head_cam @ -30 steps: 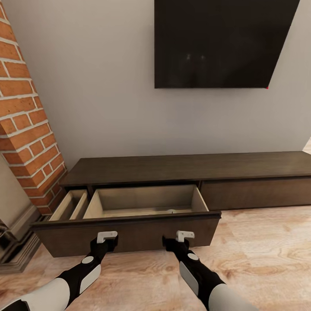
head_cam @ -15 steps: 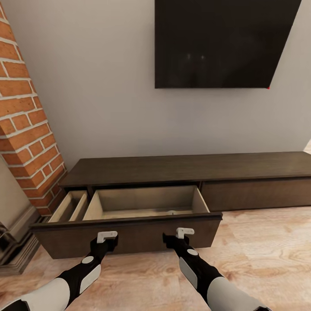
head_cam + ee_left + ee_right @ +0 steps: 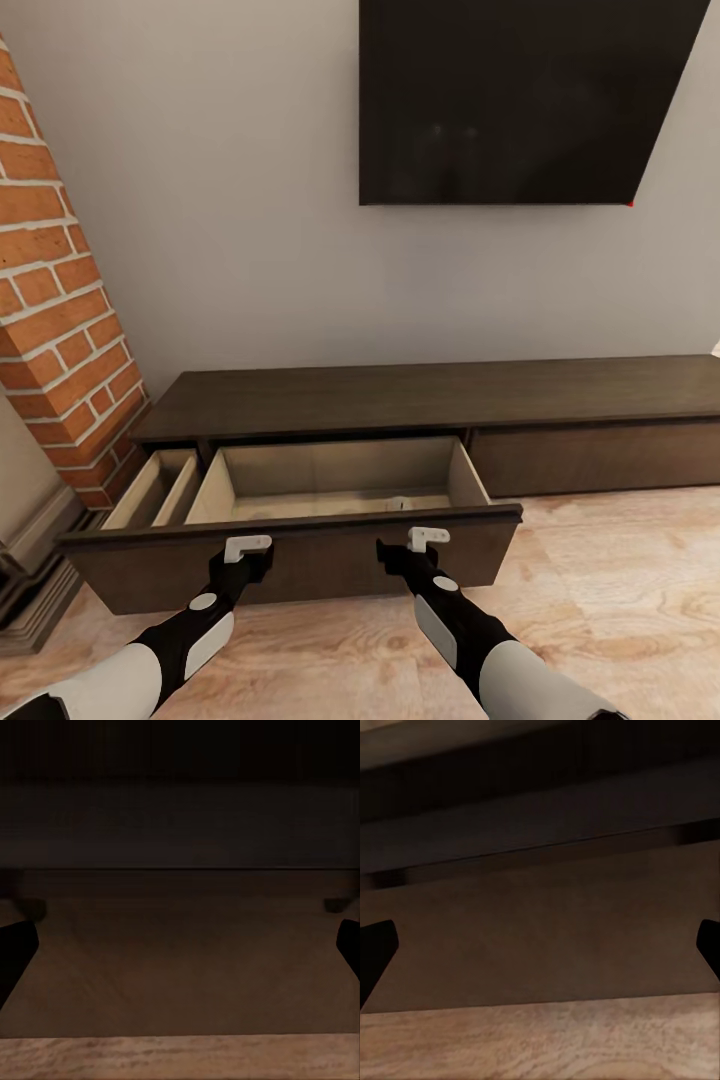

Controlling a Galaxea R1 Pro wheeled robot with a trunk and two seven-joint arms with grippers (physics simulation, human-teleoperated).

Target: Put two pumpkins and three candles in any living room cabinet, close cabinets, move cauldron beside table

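Head view shows both pincers, left [image 3: 247, 549] and right [image 3: 428, 541], fingers spread and holding nothing, at the open drawer [image 3: 290, 556]; push its front evenly so it slides shut straight.

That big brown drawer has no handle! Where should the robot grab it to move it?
Best by its top edge. The drawer front is a flat, handle-less panel, but the drawer stands open, so its upper rim is exposed. A gripper could probably come from above and pinch that rim, or both the left gripper and right gripper could simply push the flat face.
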